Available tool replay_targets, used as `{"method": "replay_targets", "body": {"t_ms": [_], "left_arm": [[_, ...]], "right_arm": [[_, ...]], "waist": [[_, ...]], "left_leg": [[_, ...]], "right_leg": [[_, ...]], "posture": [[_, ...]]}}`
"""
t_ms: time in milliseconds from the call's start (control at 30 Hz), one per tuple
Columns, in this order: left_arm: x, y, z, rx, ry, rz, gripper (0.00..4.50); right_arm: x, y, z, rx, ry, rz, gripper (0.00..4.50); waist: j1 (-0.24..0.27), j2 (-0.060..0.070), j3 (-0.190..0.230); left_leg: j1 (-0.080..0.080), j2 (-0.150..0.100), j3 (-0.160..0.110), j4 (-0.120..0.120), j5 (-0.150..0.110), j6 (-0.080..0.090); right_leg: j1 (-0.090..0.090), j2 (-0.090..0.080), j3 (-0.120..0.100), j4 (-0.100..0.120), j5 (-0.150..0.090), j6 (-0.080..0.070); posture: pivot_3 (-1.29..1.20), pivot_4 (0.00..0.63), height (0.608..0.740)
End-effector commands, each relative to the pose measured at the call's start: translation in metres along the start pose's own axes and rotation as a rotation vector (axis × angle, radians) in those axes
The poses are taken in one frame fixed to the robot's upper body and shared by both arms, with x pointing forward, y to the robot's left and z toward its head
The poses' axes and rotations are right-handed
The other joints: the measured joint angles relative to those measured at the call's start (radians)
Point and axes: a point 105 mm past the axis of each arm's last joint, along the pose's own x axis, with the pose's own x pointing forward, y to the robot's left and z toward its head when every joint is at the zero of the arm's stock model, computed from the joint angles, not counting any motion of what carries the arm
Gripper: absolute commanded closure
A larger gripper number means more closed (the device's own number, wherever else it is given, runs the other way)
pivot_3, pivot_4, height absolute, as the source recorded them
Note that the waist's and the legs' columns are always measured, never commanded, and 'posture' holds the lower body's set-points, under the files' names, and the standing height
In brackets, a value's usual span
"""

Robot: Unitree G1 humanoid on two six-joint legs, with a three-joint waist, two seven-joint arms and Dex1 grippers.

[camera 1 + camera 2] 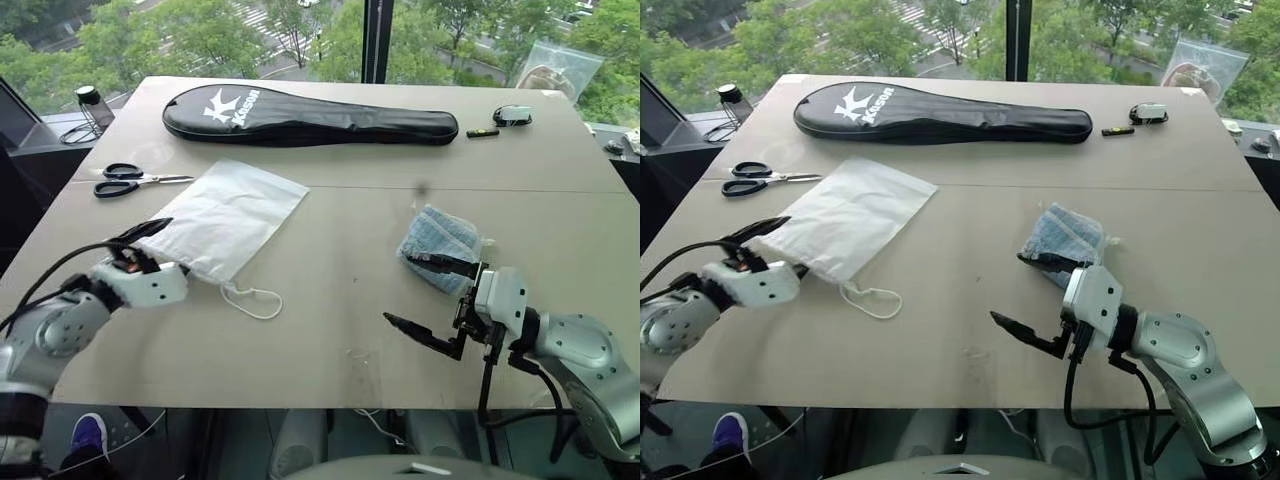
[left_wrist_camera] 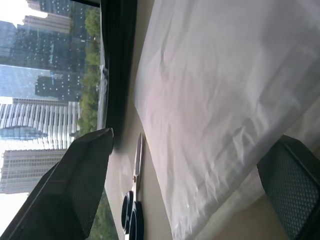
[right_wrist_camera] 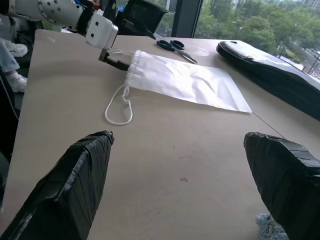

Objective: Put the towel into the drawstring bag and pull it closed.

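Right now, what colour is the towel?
Light blue; the towel shows best in the left eye view.

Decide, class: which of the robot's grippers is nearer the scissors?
Left. The left gripper sits at the drawstring bag's mouth, just below the scissors; the right gripper is across the table by the towel.

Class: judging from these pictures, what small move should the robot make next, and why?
Probably shut the left hand on the drawstring bag mouth: its fingers straddle that edge. The towel lies loose beside the open right hand.
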Motion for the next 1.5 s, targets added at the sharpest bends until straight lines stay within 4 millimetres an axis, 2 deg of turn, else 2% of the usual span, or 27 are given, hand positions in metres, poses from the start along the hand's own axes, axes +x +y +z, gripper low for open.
{"method": "replay_targets", "body": {"t_ms": [33,133,233,267,400,467,567,667,767,933,1067,1300,1333,1433,1467,1500], "left_arm": [[0.008,0.002,0.001,-0.071,0.007,-0.071,1.65],[0.019,0.003,0.020,-0.474,-0.037,-0.211,3.02],[0.018,0.014,0.055,-0.830,-0.120,-0.418,4.38],[0.017,0.021,0.069,-0.936,-0.148,-0.480,4.45],[0.023,0.041,0.116,-1.206,-0.173,-0.641,4.45],[0.029,0.042,0.134,-1.283,-0.137,-0.706,4.45],[0.047,0.026,0.164,-1.296,-0.112,-0.788,4.45],[0.074,0.005,0.168,-1.223,-0.054,-0.723,4.45],[0.085,0.001,0.175,-1.133,-0.108,-0.680,3.67],[0.086,0.008,0.156,-0.792,-0.161,-0.489,1.29],[0.080,0.002,0.138,-0.583,-0.193,-0.454,1.29],[0.088,-0.012,0.128,-0.324,-0.226,-0.485,1.29],[0.089,-0.012,0.128,-0.337,-0.223,-0.512,1.29],[0.086,-0.010,0.134,-0.668,-0.178,-0.667,2.00],[0.082,-0.008,0.141,-0.755,-0.184,-0.731,2.62],[0.078,-0.006,0.147,-0.814,-0.189,-0.776,2.89]], "right_arm": [[0.000,0.001,0.011,-0.037,-0.032,-0.023,0.00],[0.000,-0.006,0.010,-0.053,-0.025,-0.092,0.00],[0.001,-0.016,0.004,-0.051,0.025,-0.178,0.00],[0.002,-0.019,0.003,-0.043,0.041,-0.204,0.00],[-0.001,-0.034,-0.003,-0.114,0.174,-0.317,0.00],[0.003,-0.030,0.000,-0.078,0.167,-0.268,0.00],[0.007,-0.030,0.008,-0.015,0.113,-0.238,0.00],[0.007,-0.030,0.007,-0.028,0.127,-0.241,0.00],[0.005,-0.028,0.005,-0.041,0.142,-0.246,0.00],[0.000,-0.017,0.007,-0.035,0.129,-0.236,0.00],[-0.004,-0.002,0.009,-0.010,0.092,-0.194,0.00],[-0.009,-0.003,0.005,-0.029,0.101,-0.201,0.00],[-0.010,-0.005,0.004,-0.034,0.106,-0.211,0.00],[-0.013,-0.016,-0.005,-0.042,0.165,-0.284,0.00],[-0.015,-0.022,-0.010,-0.049,0.196,-0.328,0.00],[-0.016,-0.027,-0.016,-0.037,0.225,-0.356,0.00]], "waist": [[-0.002,0.000,0.000],[-0.011,0.000,0.000],[-0.018,-0.001,0.000],[-0.020,-0.001,0.000],[-0.025,0.000,0.001],[-0.025,0.000,0.001],[-0.029,0.000,0.001],[-0.030,0.000,0.001],[-0.030,-0.001,0.001],[-0.028,0.000,0.001],[-0.024,0.000,0.001],[-0.017,-0.001,0.001],[-0.015,-0.001,0.001],[-0.021,0.000,0.001],[-0.023,0.000,0.001],[-0.025,0.000,0.001]], "left_leg": [[0.000,0.000,0.000,0.000,0.000,0.000],[0.000,0.000,0.001,0.000,0.000,0.000],[-0.001,0.001,-0.001,0.002,0.000,0.000],[-0.001,0.001,-0.001,0.002,0.000,0.000],[0.000,0.000,-0.002,0.003,0.000,0.000],[0.000,0.000,-0.002,0.004,0.000,0.000],[0.000,-0.001,-0.003,0.004,0.000,0.000],[0.000,-0.001,-0.003,0.004,0.000,0.000],[-0.001,0.000,-0.003,0.004,0.000,0.000],[-0.001,0.000,-0.002,0.003,0.000,0.000],[-0.001,0.000,-0.001,0.003,0.000,0.000],[-0.001,-0.001,-0.002,0.004,0.000,0.000],[-0.001,-0.001,-0.002,0.004,0.000,0.000],[0.000,-0.001,-0.002,0.004,0.000,0.000],[-0.001,-0.001,-0.002,0.005,0.000,0.000],[-0.001,-0.001,-0.002,0.005,0.000,0.000]], "right_leg": [[0.000,0.000,0.000,0.000,0.000,0.000],[0.000,0.000,0.001,0.000,0.000,0.000],[0.000,0.001,0.000,0.001,0.000,0.000],[0.000,0.001,0.000,0.001,0.000,0.000],[0.001,0.002,0.000,0.002,-0.001,0.001],[0.001,0.002,0.000,0.003,-0.003,0.004],[0.002,0.003,0.001,0.003,-0.003,0.004],[0.002,0.003,0.002,0.003,-0.002,0.003],[0.000,0.004,0.003,0.003,0.000,0.000],[0.000,0.004,0.004,0.003,0.000,0.000],[0.000,0.003,0.004,0.002,0.000,0.000],[0.001,0.003,0.003,0.001,0.000,0.000],[0.001,0.003,0.002,0.002,0.000,0.000],[0.001,0.003,0.002,0.002,0.000,0.000],[0.001,0.003,0.002,0.003,0.000,0.000],[0.001,0.003,0.001,0.002,0.000,0.001]], "posture": [[0.00,0.150,0.740],[0.00,0.150,0.740],[0.00,0.150,0.740],[0.00,0.150,0.740],[0.00,0.150,0.740],[0.00,0.150,0.740],[0.00,0.150,0.740],[0.00,0.150,0.740],[0.00,0.150,0.740],[0.00,0.150,0.740],[0.00,0.150,0.740],[0.00,0.150,0.740],[0.00,0.150,0.740],[0.00,0.150,0.740],[0.00,0.150,0.740],[0.00,0.150,0.740]]}}
